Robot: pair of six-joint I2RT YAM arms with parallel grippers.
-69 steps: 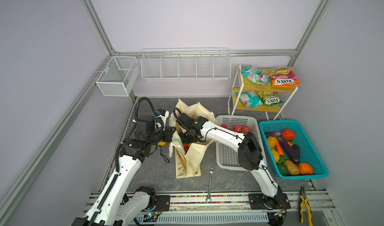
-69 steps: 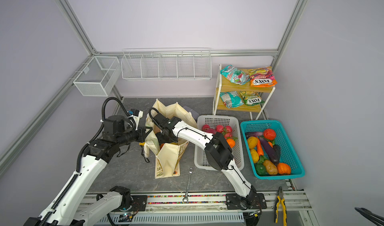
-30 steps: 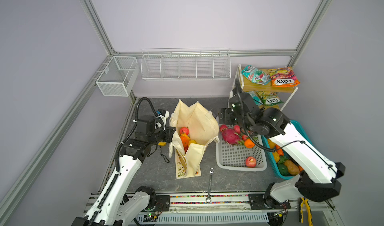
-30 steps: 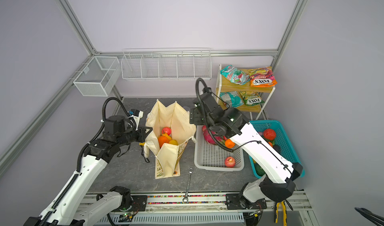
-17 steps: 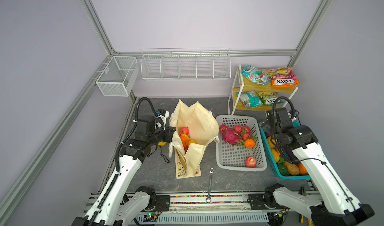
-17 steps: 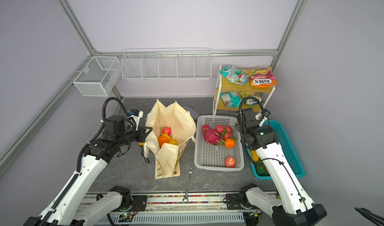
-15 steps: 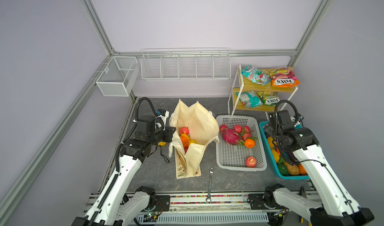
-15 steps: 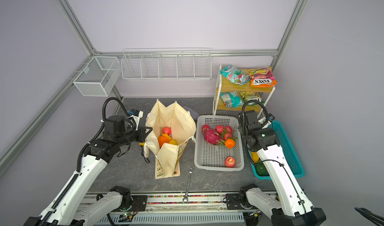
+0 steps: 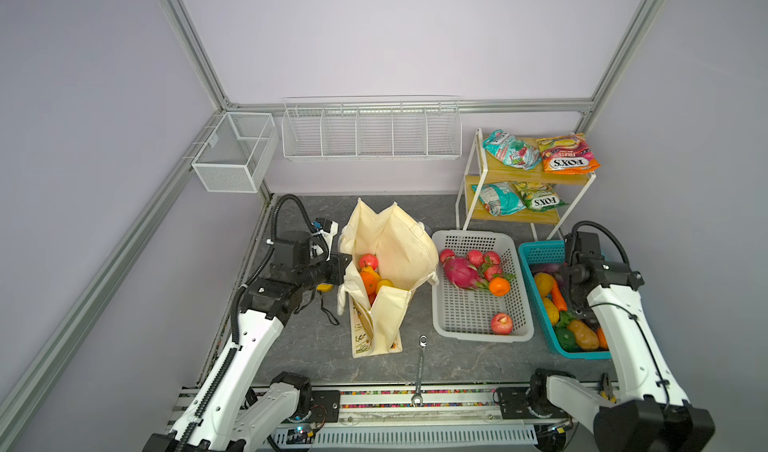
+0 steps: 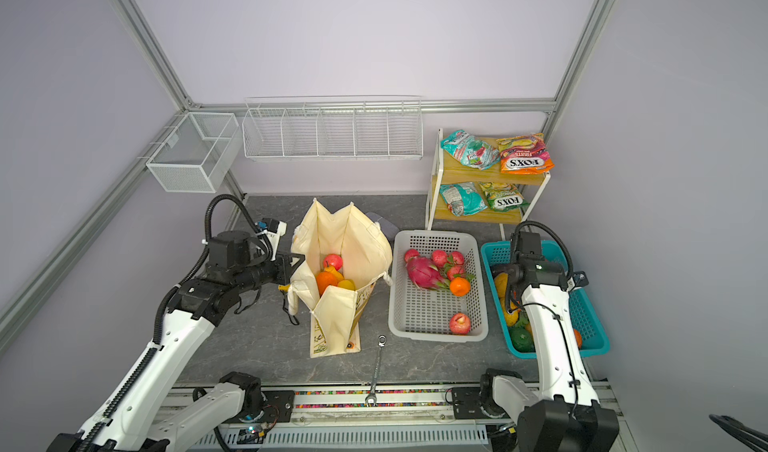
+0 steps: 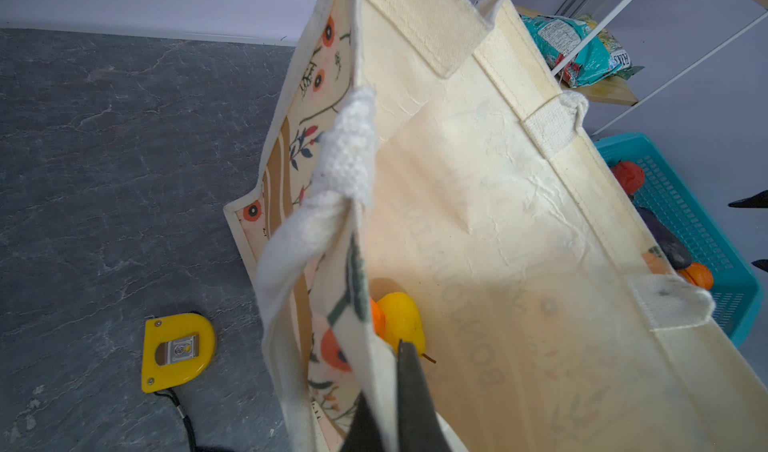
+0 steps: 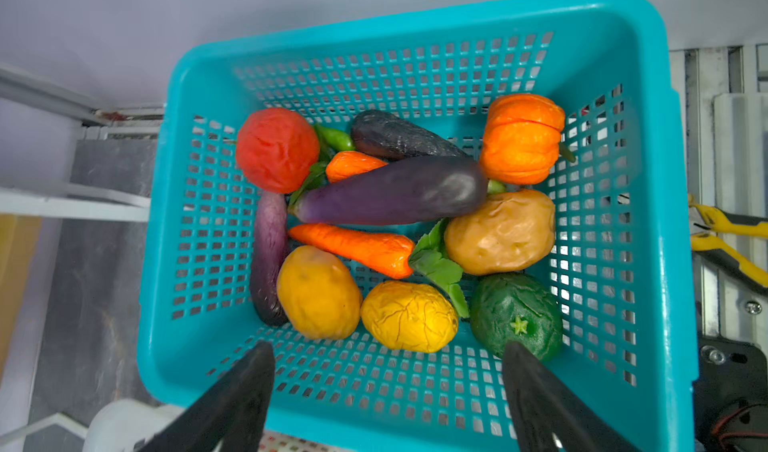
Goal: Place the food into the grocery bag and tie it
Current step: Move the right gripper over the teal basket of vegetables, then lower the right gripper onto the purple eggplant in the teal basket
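Grocery bag (image 9: pixel 399 242) stands left of centre in both top views, our left gripper (image 9: pixel 341 268) clamped on its rim. Our right gripper (image 12: pixel 388 352) hovers spread over the teal basket (image 12: pixel 415 14); we should straddle the topmost eggplant (image 12: pixel 395 190) squarely.

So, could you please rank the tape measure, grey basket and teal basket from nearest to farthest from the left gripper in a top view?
1. Tape measure, just beside the left gripper, by the bag.
2. Grey basket, beyond the bag.
3. Teal basket, far right.
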